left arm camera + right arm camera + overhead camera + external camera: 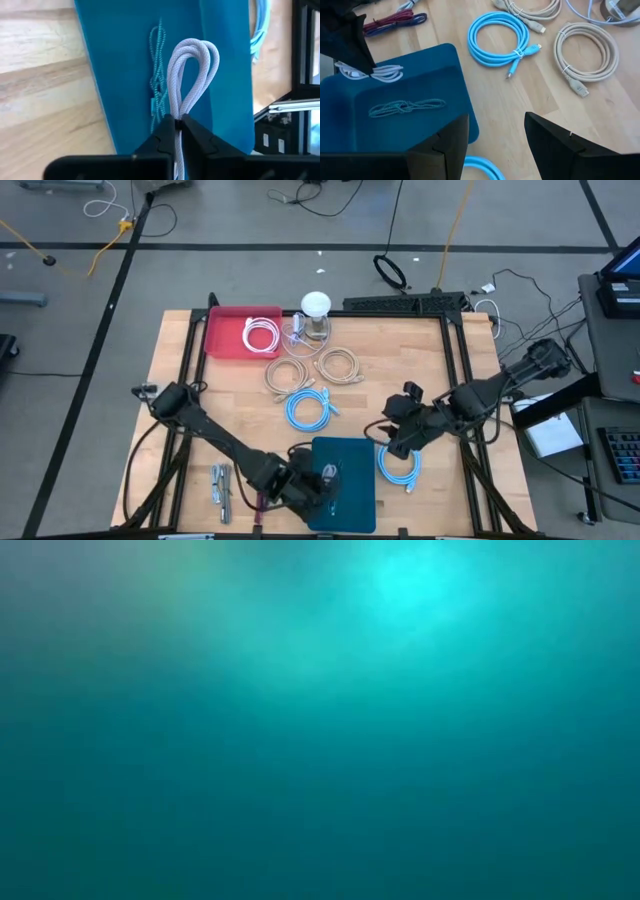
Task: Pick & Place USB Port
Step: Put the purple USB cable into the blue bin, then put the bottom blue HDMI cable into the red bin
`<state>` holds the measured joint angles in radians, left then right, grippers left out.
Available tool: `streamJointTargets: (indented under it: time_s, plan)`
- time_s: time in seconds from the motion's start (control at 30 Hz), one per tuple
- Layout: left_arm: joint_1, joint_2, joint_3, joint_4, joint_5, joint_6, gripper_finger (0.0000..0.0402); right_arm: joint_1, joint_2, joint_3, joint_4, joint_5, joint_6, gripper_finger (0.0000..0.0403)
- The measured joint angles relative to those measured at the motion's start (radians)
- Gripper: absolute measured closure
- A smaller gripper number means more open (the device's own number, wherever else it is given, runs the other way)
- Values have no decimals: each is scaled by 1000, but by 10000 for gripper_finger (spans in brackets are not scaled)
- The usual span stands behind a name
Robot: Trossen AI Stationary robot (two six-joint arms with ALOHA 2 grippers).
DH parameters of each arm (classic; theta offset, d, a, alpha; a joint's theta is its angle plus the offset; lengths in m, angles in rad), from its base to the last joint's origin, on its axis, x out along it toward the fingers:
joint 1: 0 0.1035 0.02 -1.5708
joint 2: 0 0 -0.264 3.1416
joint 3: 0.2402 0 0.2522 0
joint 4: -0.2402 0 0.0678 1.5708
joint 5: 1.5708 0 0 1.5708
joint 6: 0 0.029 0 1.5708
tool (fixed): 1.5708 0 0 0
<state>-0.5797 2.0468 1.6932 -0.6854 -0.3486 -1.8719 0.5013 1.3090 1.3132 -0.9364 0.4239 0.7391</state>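
Observation:
A white braided cable (192, 75), folded into a bundle of loops, is in my left gripper (179, 120), which is shut on it over the teal tray (350, 455) at the table's near edge. A teal braided cable (159, 85) lies in that tray. The right wrist view shows the same white cable (387, 74) and teal cable (405, 106). My right gripper (392, 438) hangs open just right of the tray, touching nothing, beside a light-blue coil (400, 465). The low view is filled with teal and shows nothing else. My left gripper pinches the white cable's folded bundle (176, 107) between its two fingers, several strands together. The looped end (200, 50) sticks out past the fingertips over the tray. Whether the loops touch the tray floor, I cannot tell.
A red tray (225, 335) at the far left holds a white coil (262, 335). Beige coils (340, 365) and a light-blue coil (308, 408) lie mid-table, with a white-topped object (316, 315) at the far side. More cables (222, 485) lie left of the teal tray.

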Motion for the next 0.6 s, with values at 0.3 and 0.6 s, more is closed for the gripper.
streamJointTargets:
  time_s: [0.3,0.6]
  plan:
    - [32,-15,1,9,-10,81,320,51,0,0,-4,21,-8,218]
    - [44,-14,1,63,-2,146,315,166,-1,-19,-52,-19,-21,218]
